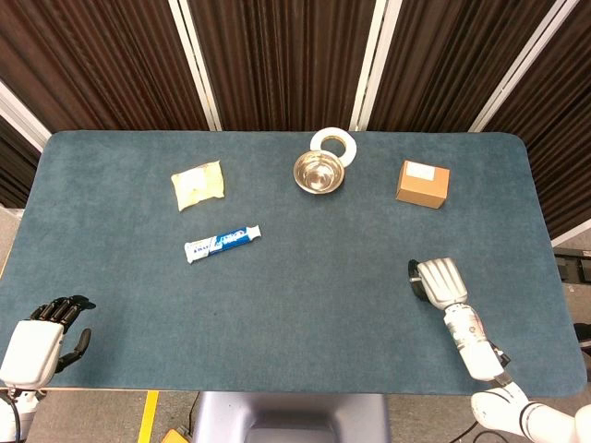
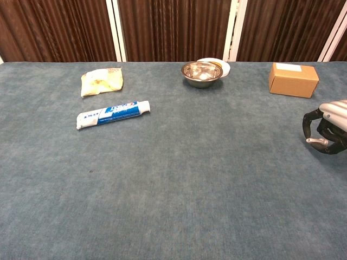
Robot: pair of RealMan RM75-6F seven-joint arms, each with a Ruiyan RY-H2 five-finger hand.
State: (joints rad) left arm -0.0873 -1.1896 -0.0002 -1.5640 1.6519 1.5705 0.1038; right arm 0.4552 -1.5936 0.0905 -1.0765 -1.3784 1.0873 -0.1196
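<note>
Presently right hand (image 1: 437,281) held low over table (image 1: 305,323), fingers curled under, nothing held. Nearest thing: cardboard box (image 1: 423,184), well apart toward far edge, upright. Left hand (image 1: 42,337) parked over near-left table corner, fingers open, nothing held. Risk judged: curled fingers could be dragged on cloth, or box shoved off far edge if reached with fingers not spread. Steel bowl (image 1: 319,173) touching white ring (image 1: 333,143); could be knocked by wide sweep.
</note>
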